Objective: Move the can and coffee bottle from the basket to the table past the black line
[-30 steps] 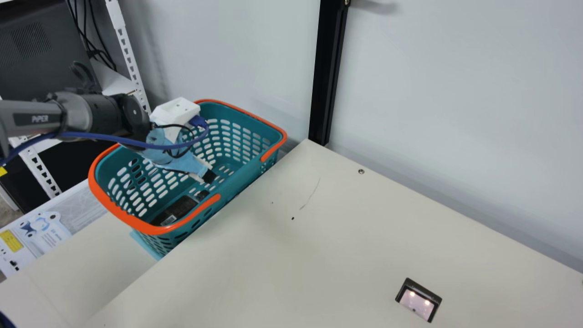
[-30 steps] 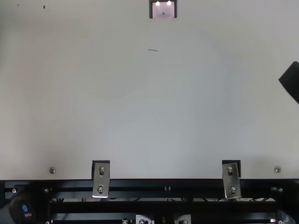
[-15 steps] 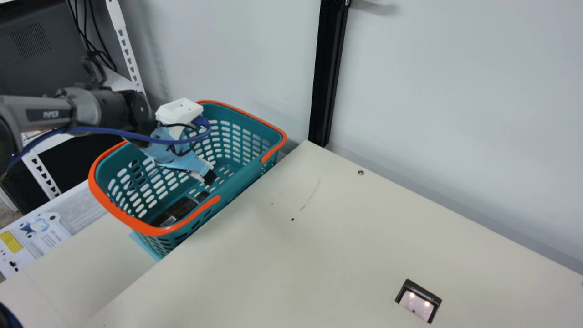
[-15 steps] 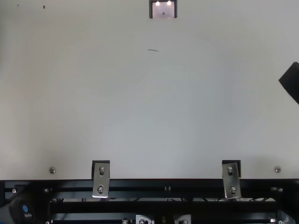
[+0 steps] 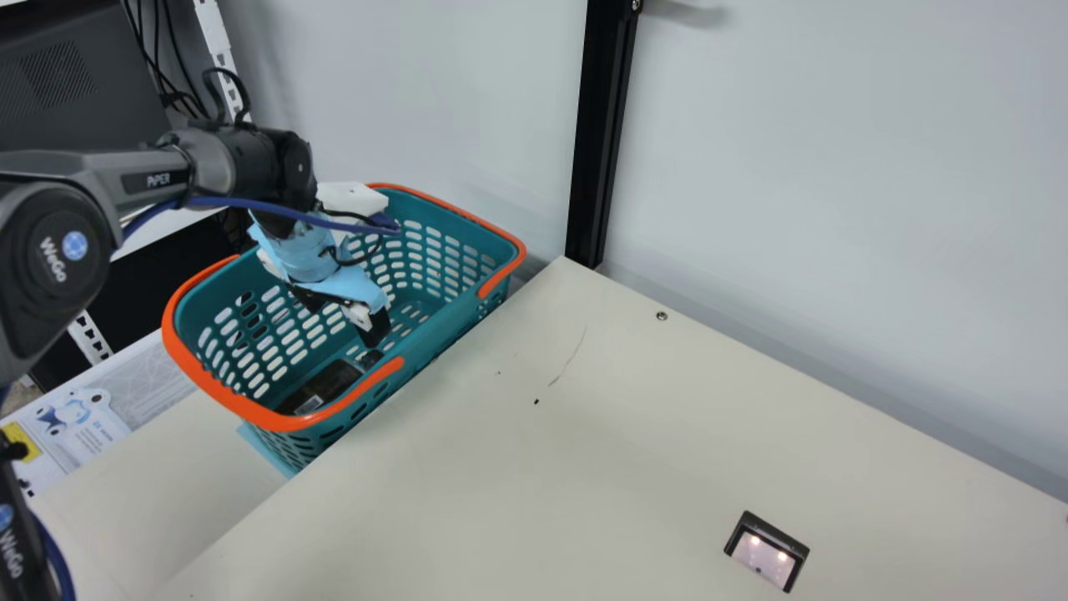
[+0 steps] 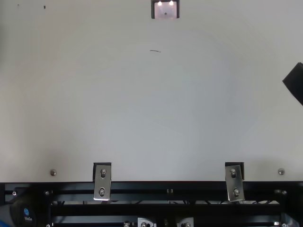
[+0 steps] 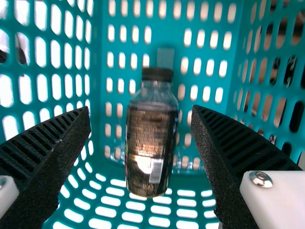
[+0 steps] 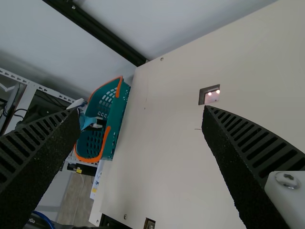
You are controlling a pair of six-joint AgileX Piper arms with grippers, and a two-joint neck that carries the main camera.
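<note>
My left end effector (image 7: 141, 112): wide open, empty. Coffee bottle (image 7: 151, 129) lying in basket (image 5: 284, 423). Advise centring fingers astride bottle's body, lowering square, gripping firmly before lift.

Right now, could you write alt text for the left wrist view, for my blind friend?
A dark coffee bottle with a black cap lies in a teal slotted plastic basket, seen between the spread, ribbed black fingers of the left gripper, which are not touching it.
</note>
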